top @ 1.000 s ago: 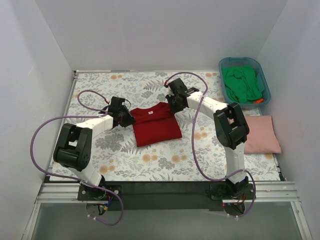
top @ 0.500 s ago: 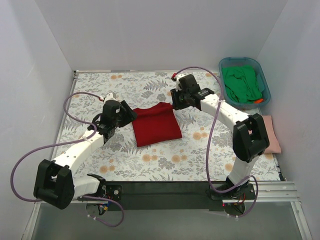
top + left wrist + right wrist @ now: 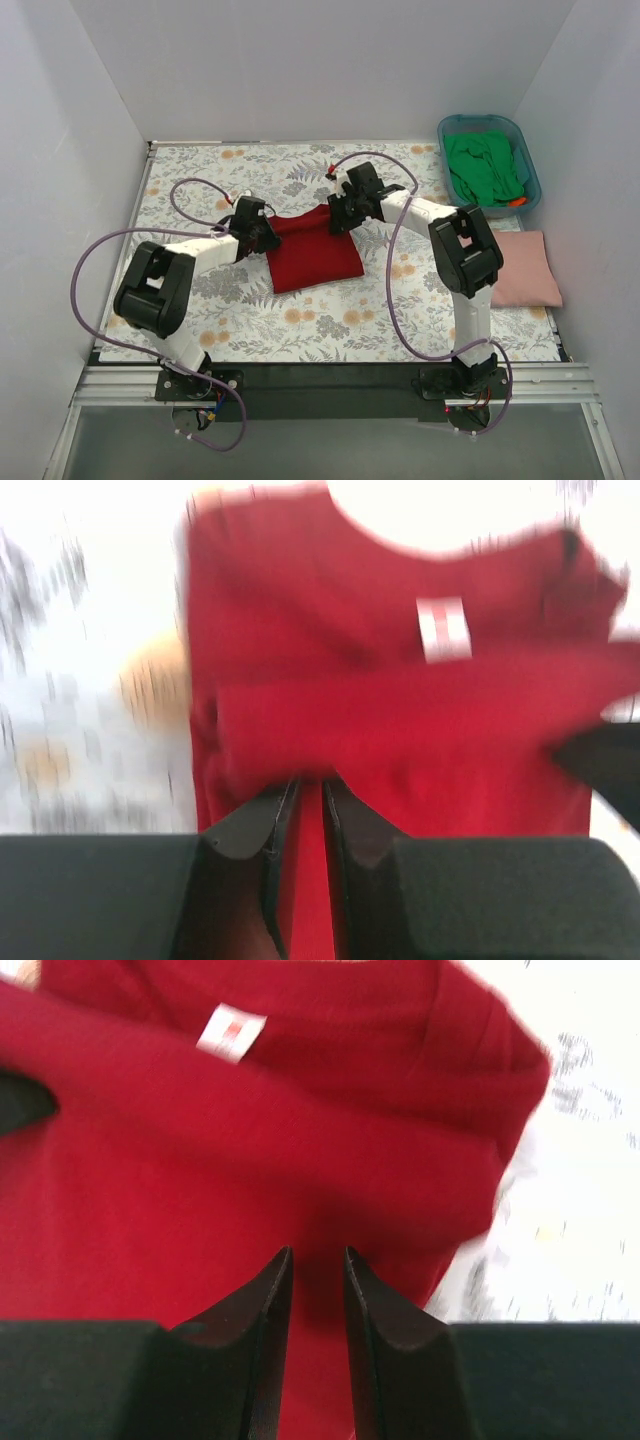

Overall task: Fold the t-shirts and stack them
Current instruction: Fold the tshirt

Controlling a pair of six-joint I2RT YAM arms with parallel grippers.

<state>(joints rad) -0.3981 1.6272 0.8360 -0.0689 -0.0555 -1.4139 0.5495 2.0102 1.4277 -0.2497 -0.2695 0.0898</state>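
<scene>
Both arms are drawing back in at frame centre, the left gripper (image 3: 268, 232) and right gripper (image 3: 336, 218) near the upper corners of the deep red t-shirt (image 3: 312, 258), which is lying mid-frame on the floral table cover (image 3: 200, 180), suggesting another fold is starting.

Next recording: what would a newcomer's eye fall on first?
The deep red t-shirt at centre, with the left gripper and right gripper at its far corners. Next, the green t-shirt heaped in the teal tub far right, and the pale pink t-shirt nearer, at the right edge.
</scene>
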